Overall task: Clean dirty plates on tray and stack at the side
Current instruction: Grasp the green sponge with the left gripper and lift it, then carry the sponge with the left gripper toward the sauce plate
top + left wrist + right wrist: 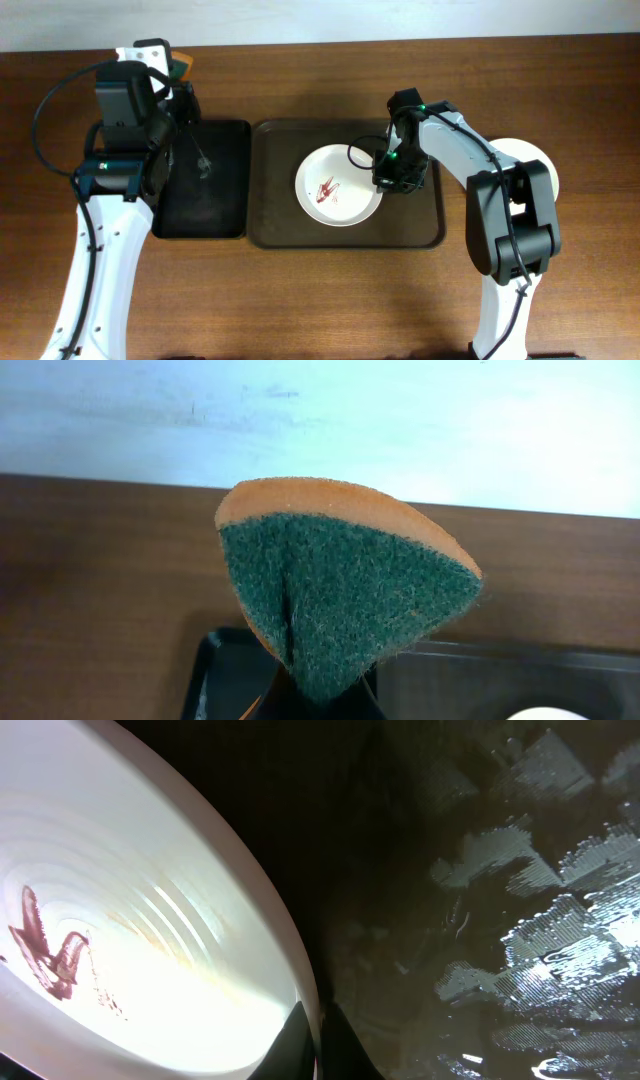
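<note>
A round, shallow white plate [338,187] with thin dark-red smears lies in the low-rimmed dark-brown tray [275,225]. The right tool [320,1045], its arm bent in from the right, is clamped on the rim. A second plate [525,150] sits half hidden under that arm. Far left, the left tool [322,698] pinches a folded orange sponge [340,600] with a coarse green face.

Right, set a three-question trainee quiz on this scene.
1. True or false: the round white plate on the dark-brown rectangular tray is clean.
2. What do the left fingers hold? A) a cloth B) a green-and-orange sponge C) nothing
3. Fill in: the right fingers pinch the plate's ____.
Key: 1 false, red smears mark its centre; 2 B; 3 rim.
</note>
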Controlling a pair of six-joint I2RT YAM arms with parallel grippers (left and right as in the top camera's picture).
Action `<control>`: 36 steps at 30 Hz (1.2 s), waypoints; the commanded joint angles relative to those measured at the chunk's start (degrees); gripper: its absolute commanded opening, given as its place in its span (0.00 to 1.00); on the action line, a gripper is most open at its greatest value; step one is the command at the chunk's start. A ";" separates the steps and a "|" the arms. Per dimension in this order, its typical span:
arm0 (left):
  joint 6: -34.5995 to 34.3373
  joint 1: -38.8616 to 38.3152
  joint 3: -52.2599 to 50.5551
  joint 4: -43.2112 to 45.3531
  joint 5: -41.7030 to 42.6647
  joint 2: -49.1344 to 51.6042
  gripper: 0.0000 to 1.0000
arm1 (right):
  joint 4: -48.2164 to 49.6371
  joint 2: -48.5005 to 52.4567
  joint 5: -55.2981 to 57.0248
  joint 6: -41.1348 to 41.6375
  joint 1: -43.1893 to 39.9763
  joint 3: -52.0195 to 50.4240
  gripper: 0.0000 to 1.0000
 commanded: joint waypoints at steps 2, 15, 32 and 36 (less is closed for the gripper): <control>2.36 0.09 1.29 1.49 -0.57 -1.64 0.00 | -0.39 -0.55 2.27 0.70 0.61 -0.94 0.04; 2.36 0.09 1.29 2.73 -0.57 -1.64 0.00 | -0.37 -0.55 2.27 0.70 0.61 -0.94 0.04; 2.34 0.09 1.29 2.71 -0.57 -1.64 0.00 | -0.50 -0.55 2.25 0.70 0.61 -0.94 0.04; 2.32 0.09 1.29 2.29 -0.57 -1.62 0.00 | -0.44 -0.55 2.27 0.70 0.61 -0.94 0.04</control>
